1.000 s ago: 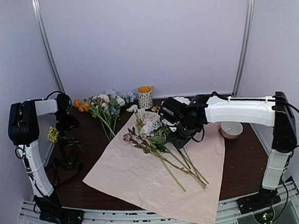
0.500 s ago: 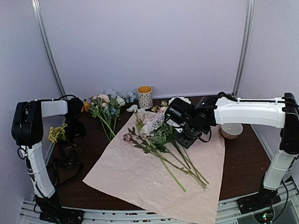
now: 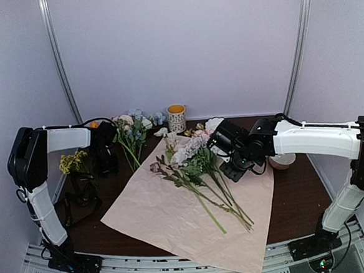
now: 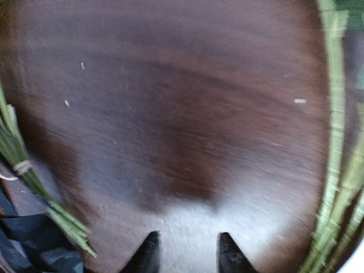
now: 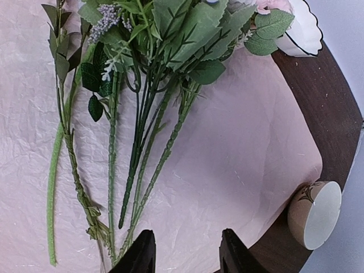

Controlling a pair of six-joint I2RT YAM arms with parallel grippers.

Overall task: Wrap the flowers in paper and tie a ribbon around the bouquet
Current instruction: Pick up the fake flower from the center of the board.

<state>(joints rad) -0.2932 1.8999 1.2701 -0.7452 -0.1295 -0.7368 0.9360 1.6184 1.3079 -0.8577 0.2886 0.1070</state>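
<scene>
A bunch of flowers (image 3: pixel 193 164) lies on the pale pink paper (image 3: pixel 175 221), blooms toward the back and stalks (image 5: pixel 142 142) fanned toward the front. My right gripper (image 3: pixel 237 165) hovers just right of them over the paper (image 5: pixel 239 142). It (image 5: pixel 186 253) is open and holds nothing. More loose flowers (image 3: pixel 128 133) lie at the back left. My left gripper (image 3: pixel 105 155) hangs over bare table beside them, and it (image 4: pixel 186 253) is open with nothing between the fingers. Green stalks (image 4: pixel 335 142) run down its right. A black ribbon (image 3: pixel 80 197) lies crumpled at the far left.
A yellow-rimmed cup (image 3: pixel 176 118) stands at the back. A small pale bowl (image 3: pixel 281 159) sits right of the paper, near the right arm. A white dish (image 5: pixel 304 31) lies behind the blooms. Yellow blooms (image 3: pixel 73 161) and their tied stalks (image 4: pixel 20 165) lie left of my left gripper.
My left arm has swung right toward the back-left flowers, and its jaws have narrowed. My right gripper has drawn back to the right, off the flowers on the paper.
</scene>
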